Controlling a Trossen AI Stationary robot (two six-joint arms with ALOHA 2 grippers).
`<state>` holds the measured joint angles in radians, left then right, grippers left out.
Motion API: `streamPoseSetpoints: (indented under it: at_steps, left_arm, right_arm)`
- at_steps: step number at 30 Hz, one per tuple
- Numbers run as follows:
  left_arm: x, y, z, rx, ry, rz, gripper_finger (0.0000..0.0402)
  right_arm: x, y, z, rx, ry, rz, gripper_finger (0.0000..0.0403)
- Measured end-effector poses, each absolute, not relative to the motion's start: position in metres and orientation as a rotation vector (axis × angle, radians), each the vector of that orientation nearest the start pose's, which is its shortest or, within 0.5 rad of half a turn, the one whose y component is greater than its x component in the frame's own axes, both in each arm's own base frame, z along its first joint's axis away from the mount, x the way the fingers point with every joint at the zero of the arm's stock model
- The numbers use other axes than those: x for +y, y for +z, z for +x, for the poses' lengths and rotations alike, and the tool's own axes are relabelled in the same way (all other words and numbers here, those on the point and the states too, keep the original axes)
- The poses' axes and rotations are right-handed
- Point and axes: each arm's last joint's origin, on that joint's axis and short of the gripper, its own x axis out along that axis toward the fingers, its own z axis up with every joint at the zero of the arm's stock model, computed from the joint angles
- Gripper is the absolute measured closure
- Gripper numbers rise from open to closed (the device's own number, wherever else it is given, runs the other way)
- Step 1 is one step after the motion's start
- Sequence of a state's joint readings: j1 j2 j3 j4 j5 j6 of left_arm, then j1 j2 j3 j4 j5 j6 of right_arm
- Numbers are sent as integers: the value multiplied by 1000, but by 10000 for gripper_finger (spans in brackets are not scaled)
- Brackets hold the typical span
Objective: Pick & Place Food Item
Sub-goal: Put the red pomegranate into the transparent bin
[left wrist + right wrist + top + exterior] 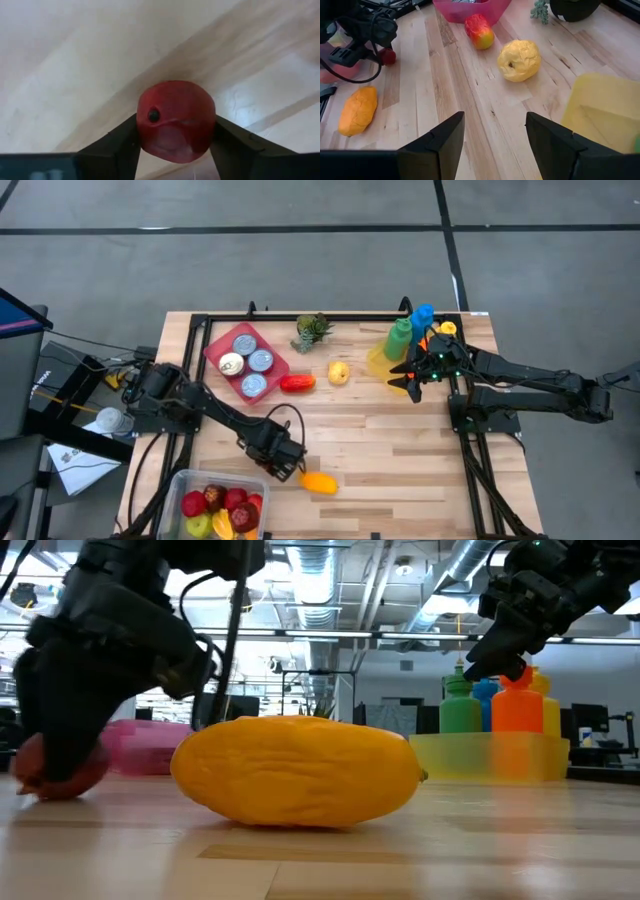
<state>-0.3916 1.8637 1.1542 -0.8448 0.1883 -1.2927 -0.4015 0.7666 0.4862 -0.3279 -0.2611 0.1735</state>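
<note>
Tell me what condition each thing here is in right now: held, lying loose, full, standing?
Left gripper: fingers around a small red fruit on the table.
Right gripper: fingers open, empty, raised beside the bottles.
Orange fruit: lying loose on its side.
Yellow fruit: lying loose.
Clear bin: holding several fruits.
Pink tray: holding cans.
Bottles: upright in a yellow tray.
</note>
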Motion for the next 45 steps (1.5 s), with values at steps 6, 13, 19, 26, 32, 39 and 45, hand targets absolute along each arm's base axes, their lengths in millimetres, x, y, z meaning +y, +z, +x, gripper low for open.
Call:
streamPoseSetpoints:
  at_steps: [6, 13, 19, 26, 32, 39, 45]
  left_arm:
    - [-113, 150, 302, 1535, 609, -820, 204]
    - [-90, 188, 305, 1359, 570, -832, 207]
    - [-64, 248, 293, 1065, 527, -916, 203]
    - [-42, 321, 265, 622, 441, -1007, 205]
    - [-38, 363, 240, 387, 303, -1000, 203]
    - [-56, 383, 213, 482, -18, -1037, 206]
    - [-93, 387, 192, 674, -313, -1073, 205]
  right_arm:
    - [-56, 222, 151, 564, -187, 369, 198]
    - [-56, 222, 151, 564, -189, 372, 198]
    - [-56, 222, 151, 563, -193, 385, 198]
    - [-56, 222, 151, 554, -197, 399, 198]
    - [-56, 224, 152, 534, -195, 393, 198]
    - [-56, 224, 152, 533, -195, 393, 198]
    - [-56, 224, 152, 533, -195, 393, 198]
